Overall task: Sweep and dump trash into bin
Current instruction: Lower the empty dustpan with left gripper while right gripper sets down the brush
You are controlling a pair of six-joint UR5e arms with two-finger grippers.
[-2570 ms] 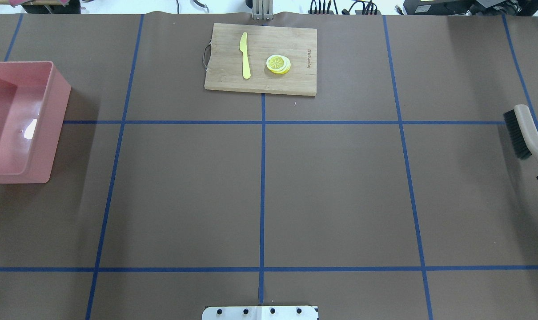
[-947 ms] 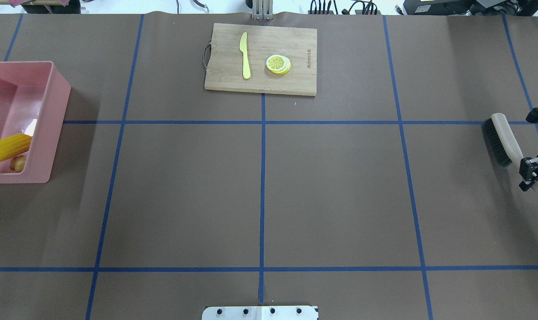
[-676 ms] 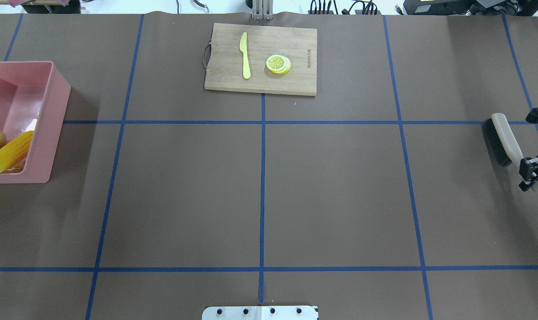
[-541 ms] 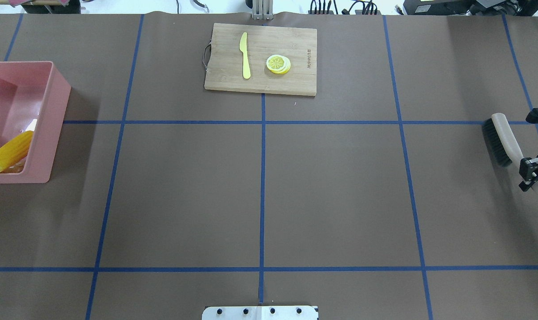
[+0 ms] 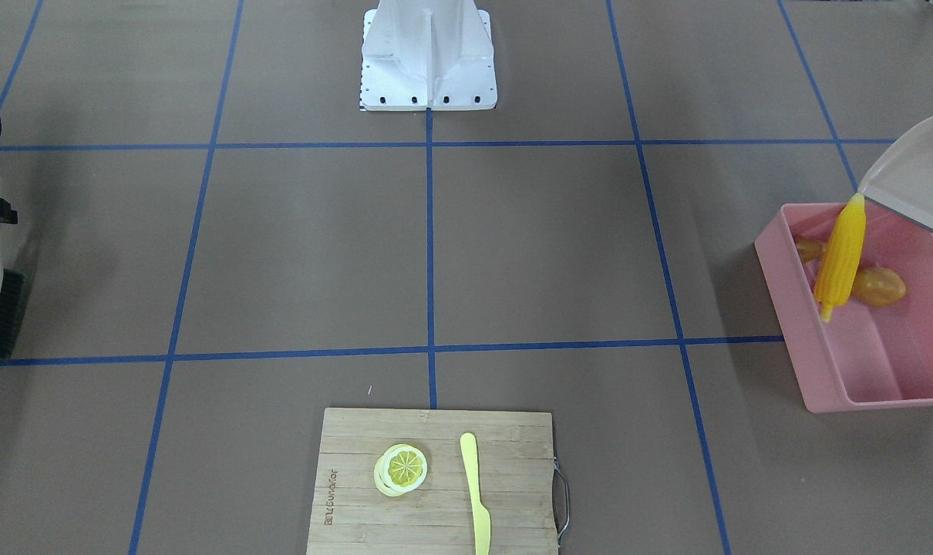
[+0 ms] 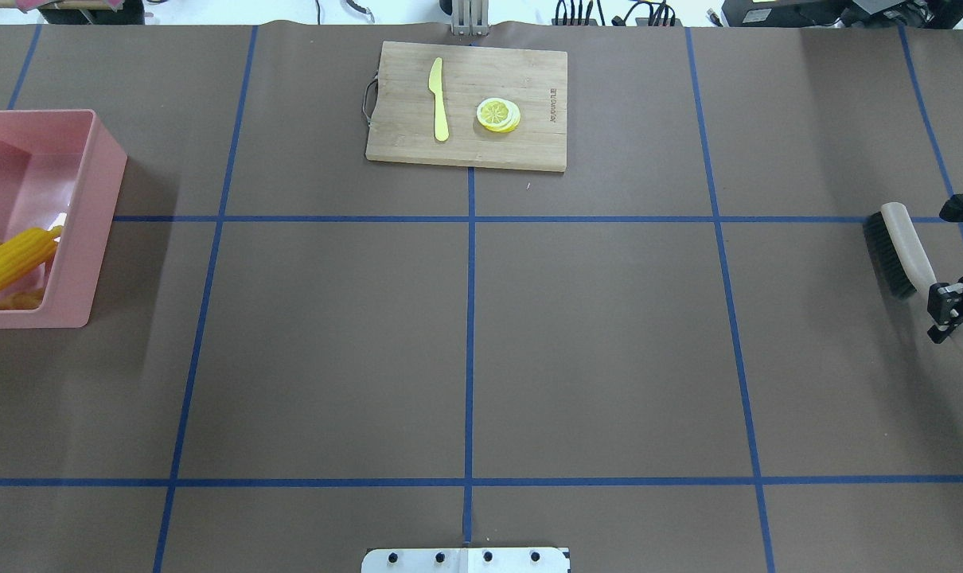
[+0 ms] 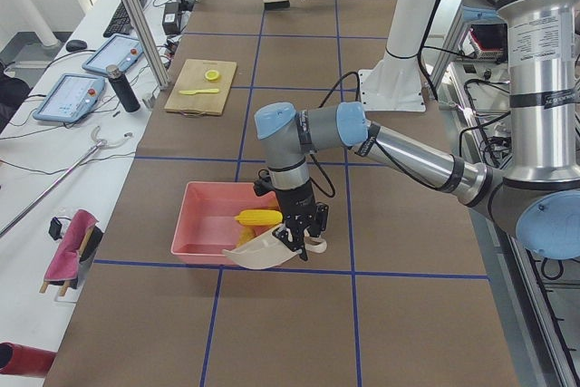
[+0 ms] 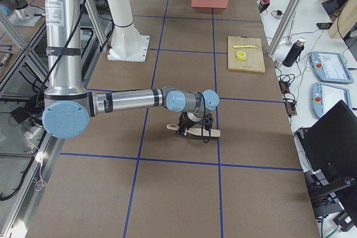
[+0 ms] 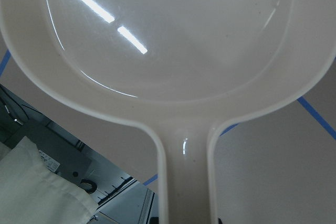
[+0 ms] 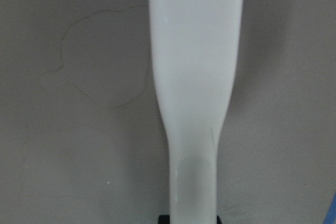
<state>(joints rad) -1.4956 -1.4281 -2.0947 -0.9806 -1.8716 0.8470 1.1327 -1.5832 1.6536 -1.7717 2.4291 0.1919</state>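
In bin [image 5: 802, 327]: corn [image 5: 840, 258], ginger [image 5: 808, 248], potato [image 5: 880, 286]; R end effector [image 6: 956, 307] clamps brush [image 6: 895, 251]; L end effector [image 7: 299, 233] holds dustpan

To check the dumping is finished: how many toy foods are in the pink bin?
3, all in the pink bin: corn cob in the middle, potato and ginger root on either side. None seems hidden.

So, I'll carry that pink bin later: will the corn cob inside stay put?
Probably not: the corn cob is a rounded cylinder, so it likely rolls. It seems propped over the potato, not lying flat, and the pink bin looks glossy, so slippery.
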